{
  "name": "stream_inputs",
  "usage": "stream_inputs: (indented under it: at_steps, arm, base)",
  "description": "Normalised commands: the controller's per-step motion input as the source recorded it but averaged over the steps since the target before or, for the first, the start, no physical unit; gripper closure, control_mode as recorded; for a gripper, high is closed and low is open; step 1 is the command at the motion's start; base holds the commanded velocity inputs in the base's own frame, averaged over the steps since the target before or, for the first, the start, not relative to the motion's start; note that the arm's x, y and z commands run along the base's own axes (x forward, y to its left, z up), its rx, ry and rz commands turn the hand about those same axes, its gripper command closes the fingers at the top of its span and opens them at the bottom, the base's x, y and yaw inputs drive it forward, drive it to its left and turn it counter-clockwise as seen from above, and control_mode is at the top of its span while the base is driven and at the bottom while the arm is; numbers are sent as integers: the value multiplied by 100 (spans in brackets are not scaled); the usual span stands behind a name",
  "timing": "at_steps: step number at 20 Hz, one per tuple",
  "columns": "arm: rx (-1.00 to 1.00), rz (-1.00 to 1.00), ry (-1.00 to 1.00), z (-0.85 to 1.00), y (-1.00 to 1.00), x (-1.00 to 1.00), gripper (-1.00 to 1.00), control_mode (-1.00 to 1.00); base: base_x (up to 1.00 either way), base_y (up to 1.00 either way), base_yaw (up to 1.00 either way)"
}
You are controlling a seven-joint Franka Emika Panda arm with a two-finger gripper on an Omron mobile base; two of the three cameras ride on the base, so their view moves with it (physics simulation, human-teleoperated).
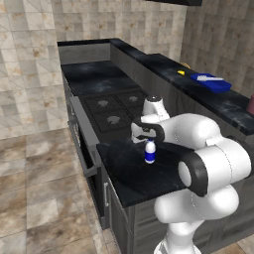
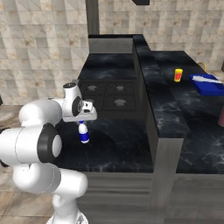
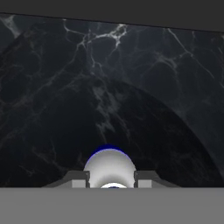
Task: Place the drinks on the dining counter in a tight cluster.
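While the arm's bulky white links crowd the near side of both base views, the pincer [image 1: 150, 141] itself is tucked behind the wrist, its fingertips hard to pick out there — the hand view settles it, with the two dark tips [image 3: 80, 179] pressed in on either side of the small white bottle [image 1: 150, 152], right at its rounded shoulder. That bottle with the blue label stands upright on the low black surface [image 1: 130, 174] next to the stove burners [image 1: 114, 108], not on the dining counter [image 2: 197, 131]. From the hand camera just the bottle's white dome and a sliver of blue show; its cap is cut off by the bottom of the view.

Arm pose now: elbow bulging near the cameras, forearm reaching forward, wrist bent so the hand points straight down over the bottle.

Off to the right, the dining counter runs far into the room — black, white-veined, on grey panelled sides. On it, far along, sit a blue tray-like thing [image 2: 206, 83] with something white in it, too small to name, and a yellow-orange cup [image 2: 178, 75]. A maroon shape [image 1: 251, 104] is clipped by the picture's right edge. Beige tiled walls stand behind, brown stone tiles cover the floor at left.
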Motion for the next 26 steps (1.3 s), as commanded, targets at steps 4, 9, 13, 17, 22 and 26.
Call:
stream_inputs:
  at_steps: [4, 9, 13, 17, 22, 26]
  arm:
    - [0, 0, 0, 29, -3, -58, 100, -100]
    - [0, -2, 0, 67, -11, -100, 100, -100]
    - [0, -4, 0, 96, -19, -100, 100, -100]
    - [0, -6, 0, 96, -24, -97, 100, -100]
    - [0, -5, -1, 71, -15, -61, 100, -100]
    - [0, 0, -1, 1, 0, -4, 100, -100]
  base:
    - [0, 0, 0]
    - [0, 0, 0]
    - [0, 0, 0]
    - [0, 0, 0]
    - [0, 0, 0]
    - [0, 0, 0]
